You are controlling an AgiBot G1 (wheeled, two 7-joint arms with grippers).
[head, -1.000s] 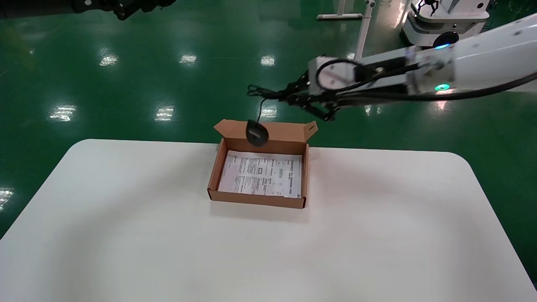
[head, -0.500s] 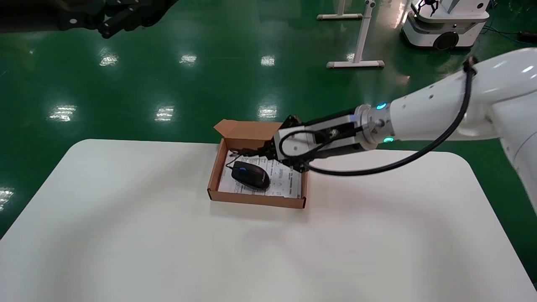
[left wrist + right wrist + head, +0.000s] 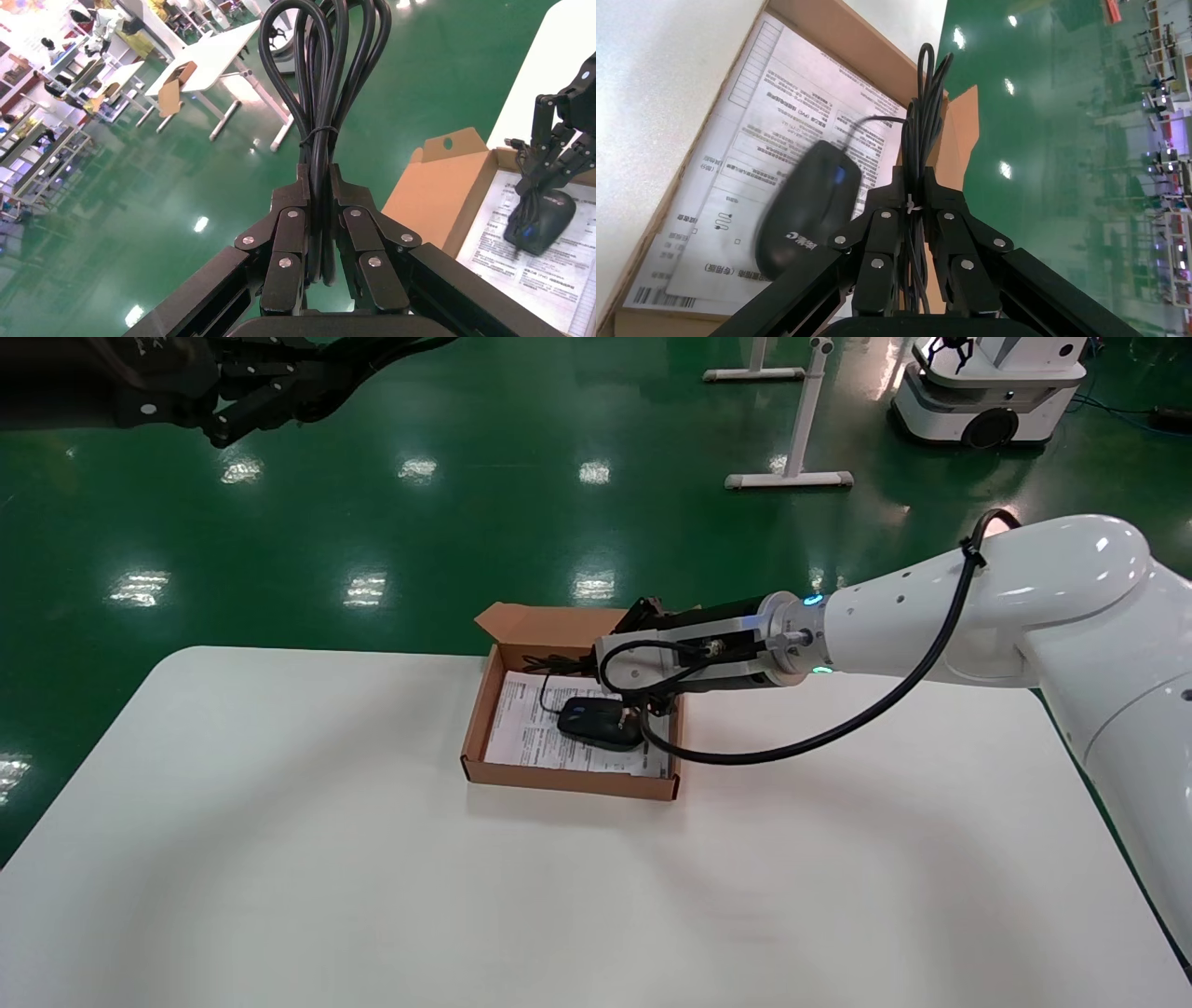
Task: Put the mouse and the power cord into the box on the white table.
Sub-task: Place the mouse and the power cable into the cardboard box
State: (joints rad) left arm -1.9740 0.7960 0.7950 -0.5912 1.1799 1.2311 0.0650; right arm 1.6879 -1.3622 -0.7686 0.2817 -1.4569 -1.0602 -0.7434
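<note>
White table (image 3: 279, 859) bears the box (image 3: 568, 782); right pincer (image 3: 910, 210) pinches the mouse (image 3: 600, 722) cable inside, left pincer (image 3: 318, 210) clamps the power cord (image 3: 320, 84).

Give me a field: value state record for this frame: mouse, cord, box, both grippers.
mouse: lying on the printed sheet inside the box
mouse cable: bundled, clamped in the right gripper
power cord: coiled, off the table, clamped in the left gripper
box: open on the white table, flap upright
right gripper: over the box
left gripper: raised, beyond the table's far left
</note>
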